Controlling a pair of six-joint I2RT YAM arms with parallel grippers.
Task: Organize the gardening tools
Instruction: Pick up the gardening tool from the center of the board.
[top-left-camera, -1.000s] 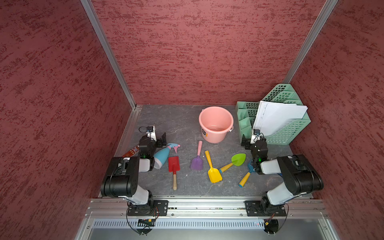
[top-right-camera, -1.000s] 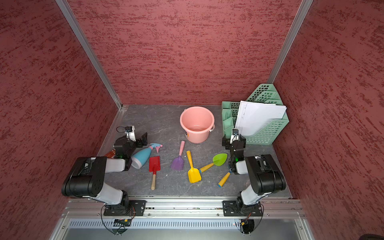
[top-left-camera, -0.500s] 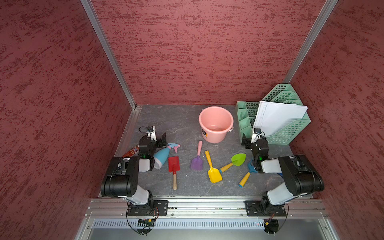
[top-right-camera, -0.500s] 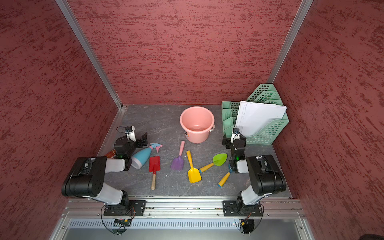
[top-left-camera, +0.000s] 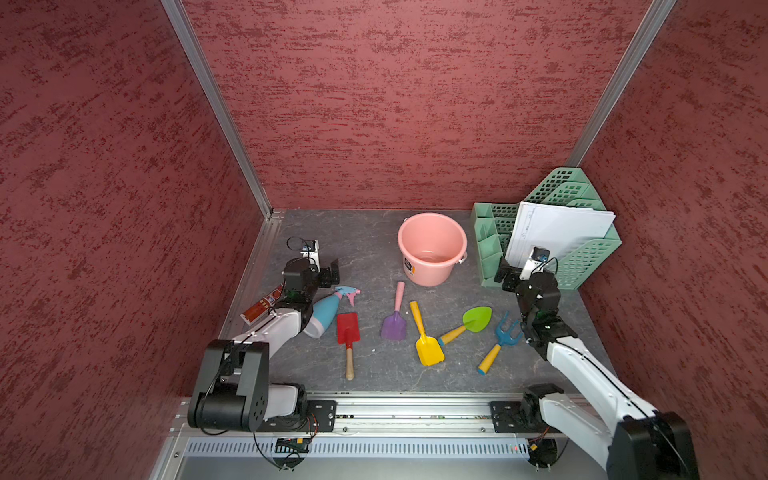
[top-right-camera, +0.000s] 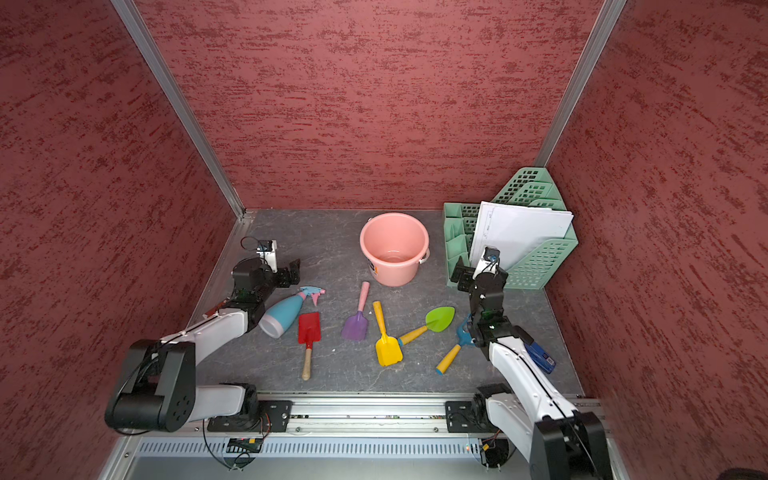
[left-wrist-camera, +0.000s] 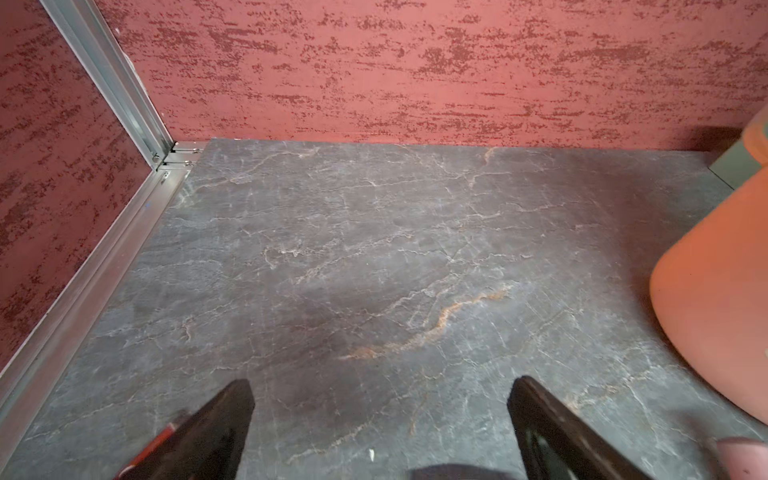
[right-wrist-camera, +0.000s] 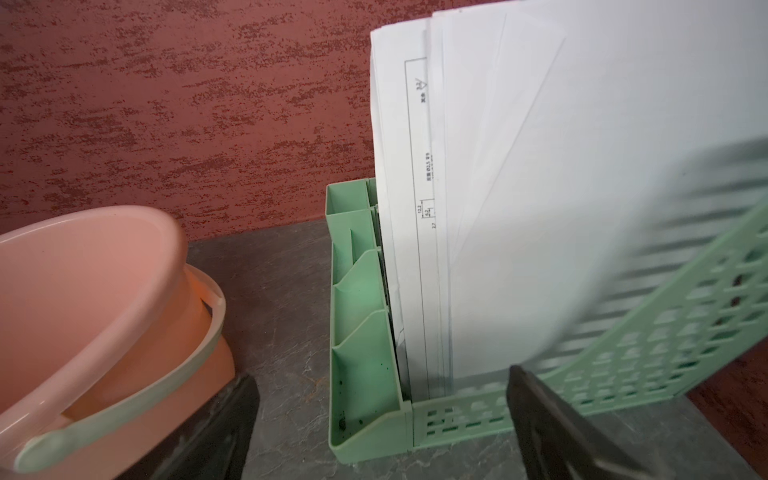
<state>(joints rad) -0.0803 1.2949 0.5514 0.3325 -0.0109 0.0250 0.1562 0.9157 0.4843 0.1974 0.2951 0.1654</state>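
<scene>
Little has changed in the last second. My right arm (top-left-camera: 577, 365) has risen higher above the counter, and my left arm (top-left-camera: 282, 328) has risen slightly. Both sets of jaws stand wide open, holding nothing. Every tool lies loose on the counter (top-left-camera: 374, 257) in front of the pink bucket (top-left-camera: 432, 270): spray bottle (top-left-camera: 324, 311), red spade (top-left-camera: 347, 328), purple scoop (top-left-camera: 394, 326), yellow shovel (top-left-camera: 430, 353), green trowel (top-left-camera: 476, 320) and blue claw (top-left-camera: 505, 336). I judge sorting hasn't begun. The bottle, beside my left jaws, looks like the handiest first pick.
</scene>
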